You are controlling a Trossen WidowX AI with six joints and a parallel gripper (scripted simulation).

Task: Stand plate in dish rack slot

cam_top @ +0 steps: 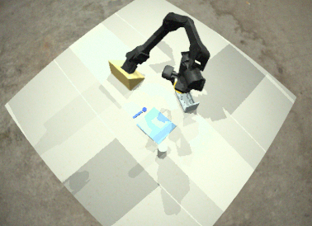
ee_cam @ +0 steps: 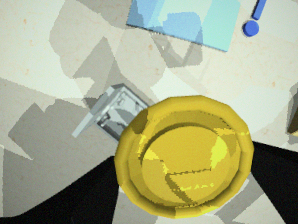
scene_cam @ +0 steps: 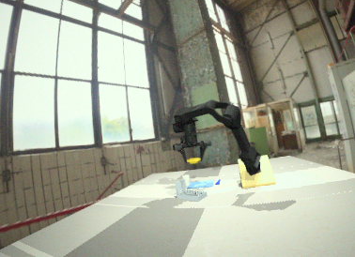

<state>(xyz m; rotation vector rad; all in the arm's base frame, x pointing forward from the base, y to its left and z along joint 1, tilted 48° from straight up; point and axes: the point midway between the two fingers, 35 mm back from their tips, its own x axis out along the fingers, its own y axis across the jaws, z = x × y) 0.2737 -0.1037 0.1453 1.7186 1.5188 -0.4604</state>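
A yellow round plate [cam_top: 178, 89] [scene_cam: 193, 160] [ee_cam: 187, 162] hangs in the air, roughly level, its face toward the wrist camera. My gripper [scene_cam: 192, 157] [ee_cam: 181, 155] is shut on it, with the two black fingers at opposite sides of the rim. The grey dish rack [cam_top: 191, 107] [scene_cam: 180, 189] [ee_cam: 105, 101] stands on the table below the plate. In the wrist view the plate covers part of the rack, whose slots and rails show at the plate's upper left. In the top view the arm hides most of the plate.
A light-blue square [cam_top: 144, 125] [scene_cam: 201, 184] [ee_cam: 220, 32] lies near the rack. A small white cylinder [cam_top: 162, 149] stands at its edge. A blue stick with a round end [cam_top: 139, 113] [ee_cam: 251, 28] lies beside it. A yellow wedge-shaped block [cam_top: 124, 77] [scene_cam: 266, 171] is at the arm's base.
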